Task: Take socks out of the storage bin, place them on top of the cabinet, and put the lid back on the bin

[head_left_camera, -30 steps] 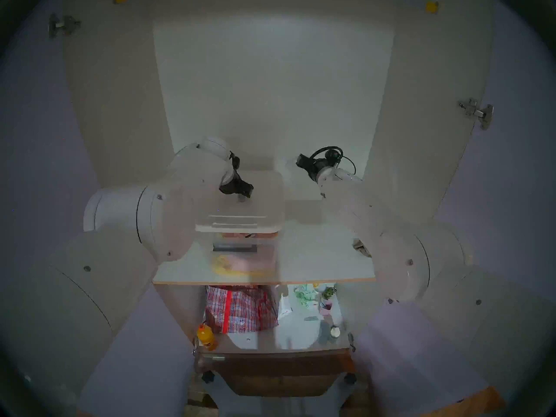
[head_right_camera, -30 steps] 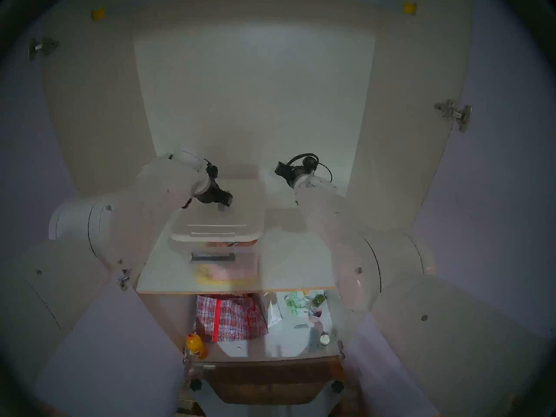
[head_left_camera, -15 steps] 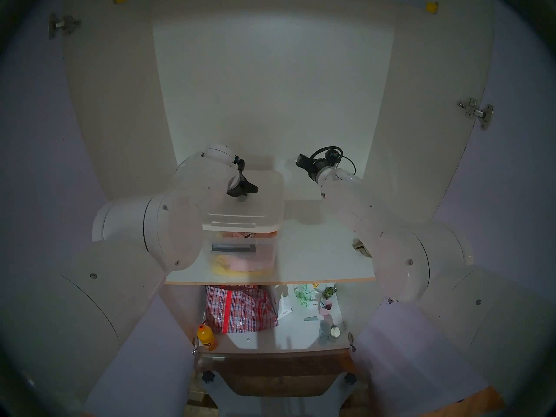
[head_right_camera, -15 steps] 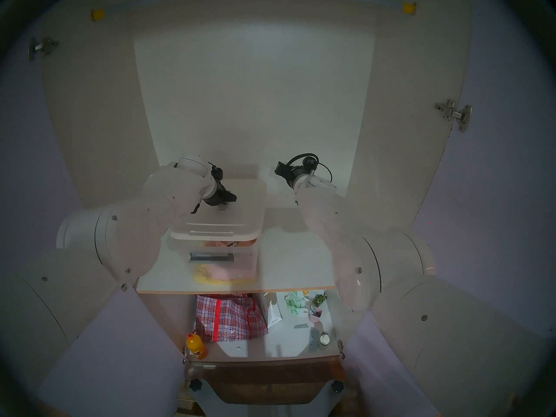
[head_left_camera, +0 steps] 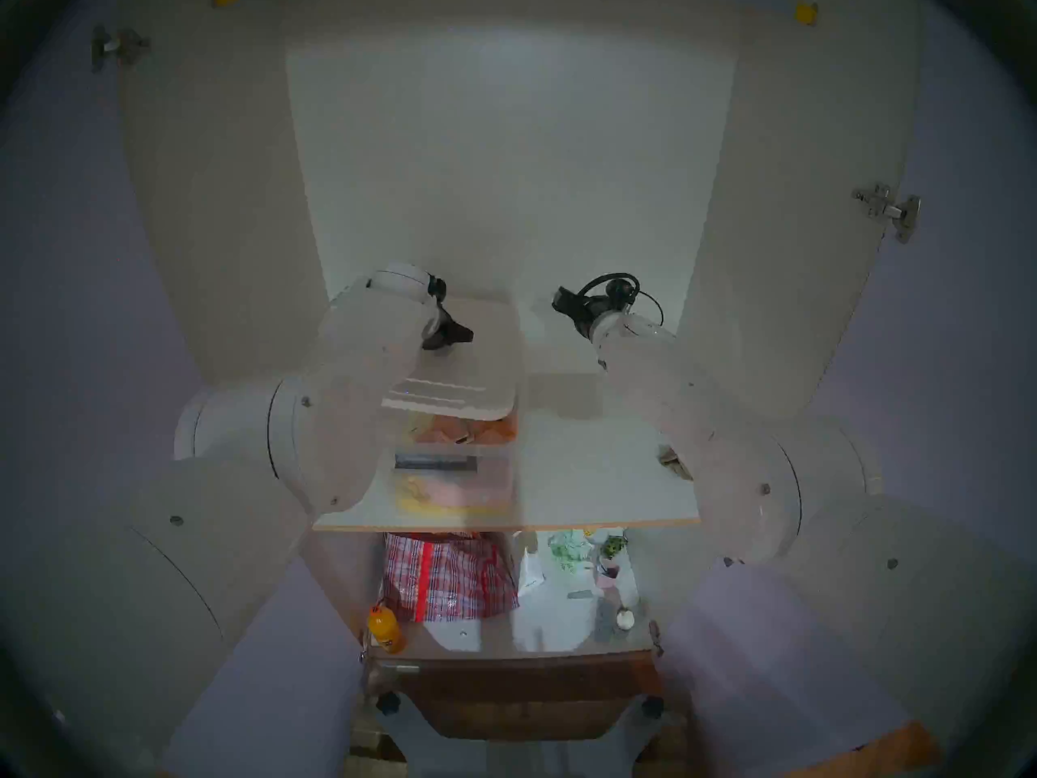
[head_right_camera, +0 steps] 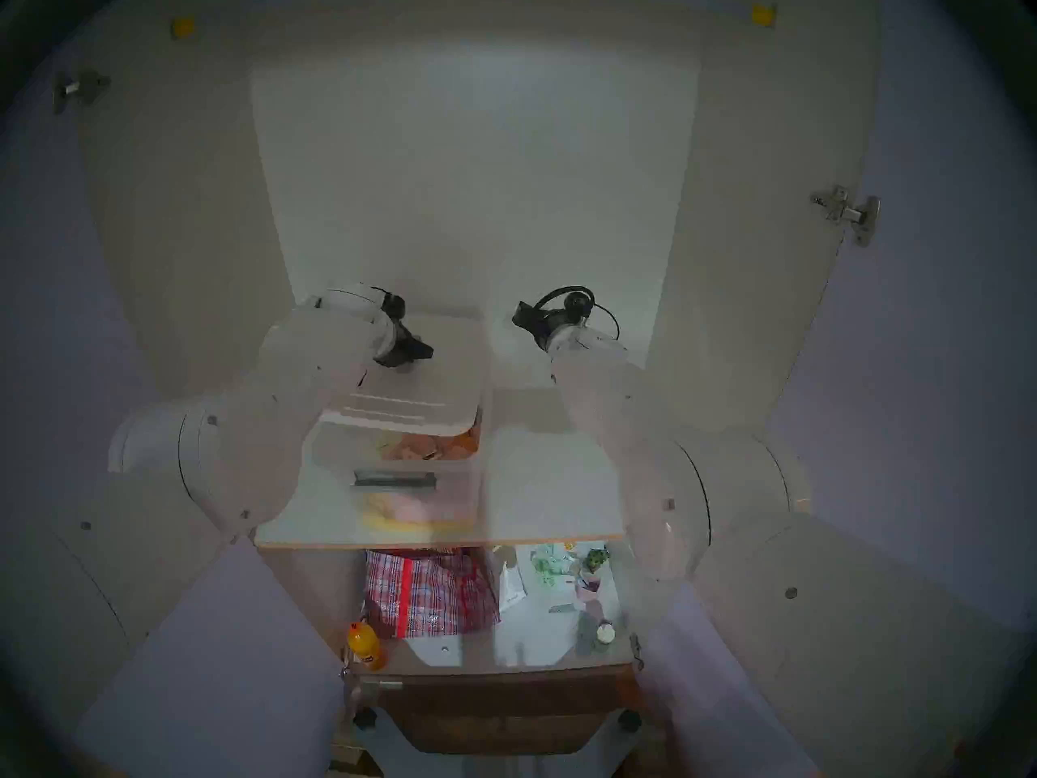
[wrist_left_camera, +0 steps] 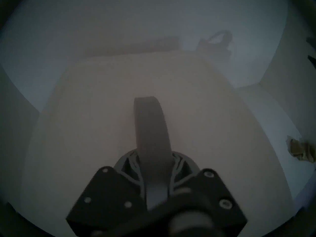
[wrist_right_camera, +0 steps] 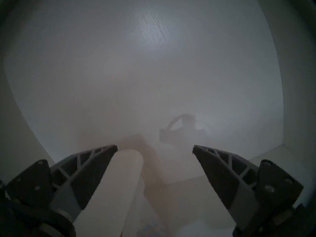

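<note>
Since a sec ago the lid (head_left_camera: 460, 367) has come up off the bin (head_left_camera: 454, 479) and tilted, front edge higher, so we now see orange and pink cloth (head_left_camera: 466, 429) under it. Our left tool (wrist_left_camera: 154, 176) is pinched narrow on the lid's grey strip handle (wrist_left_camera: 150, 129); the right tool (wrist_right_camera: 154, 147) hangs wide, holding nothing, w/ only the cabinet (head_left_camera: 505, 170) back wall ahead of it.

The socks (wrist_left_camera: 301, 149) already lie on the shelf (head_left_camera: 589, 479), right side, partly hidden behind our right arm in the head view. So what's left is prob. reseating the lid.

Risks as we judge them: the strip is a soft, single grip point, so the lid can swing or twist and land skewed on the rim. Cloth heaped near the bin's front could keep it from sitting flat. Bin is light-looking; a push down off-centre might slide it toward the shelf edge.

Around: the right tool sits just beside the lid's right edge, so a sideways swing could clip it. Below the shelf: checked bag (head_left_camera: 449, 575), orange bottle (head_left_camera: 386, 628), small clutter, all well apart.
</note>
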Robot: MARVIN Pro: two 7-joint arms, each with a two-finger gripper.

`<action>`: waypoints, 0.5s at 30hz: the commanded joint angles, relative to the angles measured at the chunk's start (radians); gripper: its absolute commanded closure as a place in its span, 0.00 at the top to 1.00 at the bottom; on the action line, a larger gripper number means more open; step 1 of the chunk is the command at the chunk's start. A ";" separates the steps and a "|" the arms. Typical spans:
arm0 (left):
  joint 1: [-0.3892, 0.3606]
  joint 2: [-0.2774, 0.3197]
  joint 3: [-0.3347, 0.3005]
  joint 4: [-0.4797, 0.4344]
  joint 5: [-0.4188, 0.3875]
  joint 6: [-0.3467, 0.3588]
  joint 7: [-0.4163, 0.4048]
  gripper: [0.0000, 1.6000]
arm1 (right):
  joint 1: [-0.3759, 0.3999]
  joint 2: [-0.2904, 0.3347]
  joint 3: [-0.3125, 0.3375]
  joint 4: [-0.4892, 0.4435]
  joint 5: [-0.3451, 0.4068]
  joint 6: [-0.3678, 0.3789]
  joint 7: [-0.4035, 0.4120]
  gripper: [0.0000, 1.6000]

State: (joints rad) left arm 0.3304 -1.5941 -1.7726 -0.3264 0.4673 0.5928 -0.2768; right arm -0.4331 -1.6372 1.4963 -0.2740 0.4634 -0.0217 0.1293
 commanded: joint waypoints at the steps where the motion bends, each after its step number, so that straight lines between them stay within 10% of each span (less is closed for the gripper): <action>1: -0.028 0.006 -0.004 -0.076 -0.001 -0.014 0.025 0.00 | 0.033 -0.002 -0.001 -0.023 -0.001 -0.017 0.007 1.00; 15: 0.032 0.002 -0.067 -0.132 -0.040 0.035 0.016 0.00 | 0.033 -0.002 -0.001 -0.022 -0.001 -0.016 0.007 1.00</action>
State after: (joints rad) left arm 0.3763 -1.5902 -1.8233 -0.4022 0.4452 0.6123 -0.2441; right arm -0.4331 -1.6374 1.4967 -0.2737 0.4634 -0.0217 0.1294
